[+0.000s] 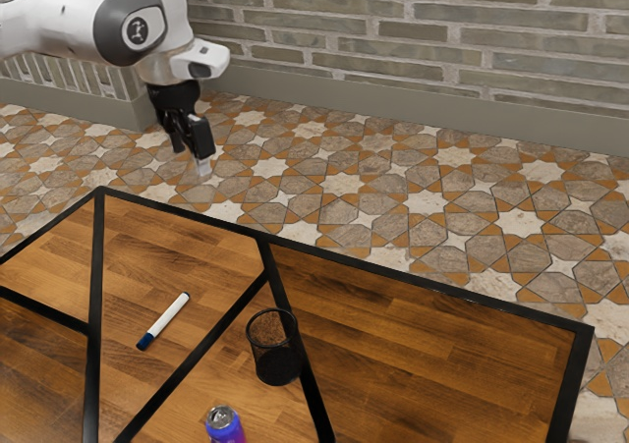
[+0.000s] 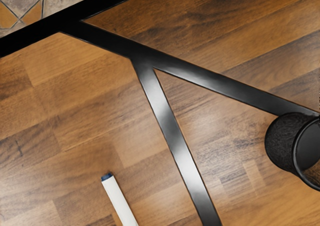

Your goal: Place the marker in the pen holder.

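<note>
The white marker with a dark blue cap lies flat on the brown wooden counter with black strips, left of centre in the lower half of the exterior frame, slanting from lower left to upper right. The hand hangs in the upper left of that frame, well apart from the marker, its two black fingers apart with nothing between them. The black mesh pen holder stands upright, open end up, right of the marker and apart from it; a blue and purple can stands at the lower edge.

The step in hand looks to be the reach for the marker. Best to come over the middle of the barrel while still high, then turn the wrist so the fingers straddle its narrow width rather than its length. The descent should be straight and slow, both fingers clearing the barrel evenly: a touch on one side could set it rolling. They need to go low enough to pinch the round sides, without pressing into the wood. A firm, central grip should limit swivelling when the marker is later tipped upright over the holder's mouth.
</note>
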Controlling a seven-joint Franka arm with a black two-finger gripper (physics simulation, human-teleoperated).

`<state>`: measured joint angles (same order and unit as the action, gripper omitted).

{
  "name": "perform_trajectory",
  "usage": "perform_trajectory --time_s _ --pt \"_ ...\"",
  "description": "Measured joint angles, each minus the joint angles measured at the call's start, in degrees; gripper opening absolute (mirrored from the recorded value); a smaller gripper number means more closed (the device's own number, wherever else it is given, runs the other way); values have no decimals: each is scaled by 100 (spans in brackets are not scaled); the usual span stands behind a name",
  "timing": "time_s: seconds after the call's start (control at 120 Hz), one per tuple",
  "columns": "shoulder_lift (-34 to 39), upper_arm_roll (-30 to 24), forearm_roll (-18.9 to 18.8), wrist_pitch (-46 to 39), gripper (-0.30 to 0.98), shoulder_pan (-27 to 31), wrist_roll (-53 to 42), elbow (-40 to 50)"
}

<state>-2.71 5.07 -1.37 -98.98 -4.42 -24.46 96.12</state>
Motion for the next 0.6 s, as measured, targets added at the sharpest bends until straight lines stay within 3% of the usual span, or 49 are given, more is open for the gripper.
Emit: perform_trajectory --time_s 0.25,0.367,0.6 --pt "-4 -37 -19 -198 69 -73 -369 20" --pt "154 -32 42 -577 69 35 -263 1077" --pt "-117 -25 -40 -1633 69 557 277 2046"
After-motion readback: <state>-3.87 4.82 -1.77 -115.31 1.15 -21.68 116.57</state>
